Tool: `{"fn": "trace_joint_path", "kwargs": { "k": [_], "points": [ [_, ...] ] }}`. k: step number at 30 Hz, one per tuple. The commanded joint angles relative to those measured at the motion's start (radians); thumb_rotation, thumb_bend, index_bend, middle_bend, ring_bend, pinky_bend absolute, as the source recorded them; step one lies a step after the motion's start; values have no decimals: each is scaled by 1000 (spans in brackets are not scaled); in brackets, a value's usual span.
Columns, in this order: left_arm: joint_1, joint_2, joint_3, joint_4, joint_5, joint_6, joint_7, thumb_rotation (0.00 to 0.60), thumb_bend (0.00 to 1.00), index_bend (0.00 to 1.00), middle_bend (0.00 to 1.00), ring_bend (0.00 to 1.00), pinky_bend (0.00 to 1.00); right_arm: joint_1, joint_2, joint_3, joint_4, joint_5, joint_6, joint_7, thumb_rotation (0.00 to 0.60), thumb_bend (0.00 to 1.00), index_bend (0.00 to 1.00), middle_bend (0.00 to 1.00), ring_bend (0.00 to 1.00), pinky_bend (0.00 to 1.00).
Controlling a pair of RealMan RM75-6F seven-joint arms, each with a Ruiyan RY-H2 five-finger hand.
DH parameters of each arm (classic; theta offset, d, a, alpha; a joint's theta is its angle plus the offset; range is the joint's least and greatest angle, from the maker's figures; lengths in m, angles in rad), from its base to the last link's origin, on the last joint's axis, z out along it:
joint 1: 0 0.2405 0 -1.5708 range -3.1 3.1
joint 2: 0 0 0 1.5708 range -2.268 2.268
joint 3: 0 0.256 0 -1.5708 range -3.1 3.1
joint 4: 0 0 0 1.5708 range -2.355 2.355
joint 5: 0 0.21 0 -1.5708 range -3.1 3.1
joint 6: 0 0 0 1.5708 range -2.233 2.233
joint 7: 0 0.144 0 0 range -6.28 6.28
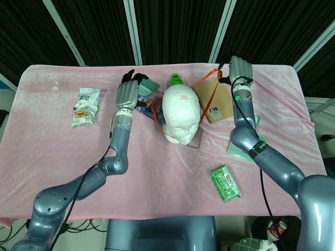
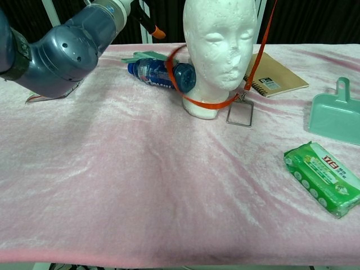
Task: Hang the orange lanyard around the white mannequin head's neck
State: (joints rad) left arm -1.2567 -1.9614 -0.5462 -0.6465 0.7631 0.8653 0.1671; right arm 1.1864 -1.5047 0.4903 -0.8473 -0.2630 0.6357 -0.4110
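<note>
Orange lanyard: looped round neck of white mannequin head. R hand pinching strap; L hand grip can't tell.

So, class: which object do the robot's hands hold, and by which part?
Both the left hand and right hand pinch the orange lanyard by its strap, either side of the mannequin head.

Left robot hand and right robot hand raised, fingers curled.
</note>
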Motion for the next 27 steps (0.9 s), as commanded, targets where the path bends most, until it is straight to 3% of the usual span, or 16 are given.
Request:
{"fn": "trace_joint_path", "kwargs": {
  "k": [1, 6, 10, 15, 21, 27],
  "points": [
    [-7, -6, -5, 9, 2, -2, 1, 600, 74, 165, 107, 0, 0, 1, 5, -10, 4, 6, -19, -9, 600, 286, 264, 127, 279, 226],
    [0, 7, -16, -13, -1, 11, 14, 600, 65, 160, 96, 0, 0, -8, 32, -20, -18, 27, -40, -16, 600, 245, 223, 94, 242, 211],
    [24, 37, -18, -72, 10, 44, 15, 600, 65, 160, 96, 0, 0, -27, 71, -27, -62, 53, -50, -15, 600, 168, 180, 73, 215, 210],
    [75, 99, -14, -188, 26, 85, 17, 600, 65, 160, 97, 0, 0, -67, 138, -13, -141, 68, -39, 26, 600, 159, 165, 73, 212, 210],
    [197, 262, 19, -475, 55, 132, 42, 600, 65, 180, 104, 0, 0, -180, 270, 1, -284, 1, 0, 115, 600, 163, 164, 88, 221, 210],
    [341, 492, 67, -828, 59, 162, 91, 600, 67, 191, 118, 0, 0, -325, 416, -83, -465, -118, 60, 118, 600, 316, 164, 188, 300, 260]
  ]
}}
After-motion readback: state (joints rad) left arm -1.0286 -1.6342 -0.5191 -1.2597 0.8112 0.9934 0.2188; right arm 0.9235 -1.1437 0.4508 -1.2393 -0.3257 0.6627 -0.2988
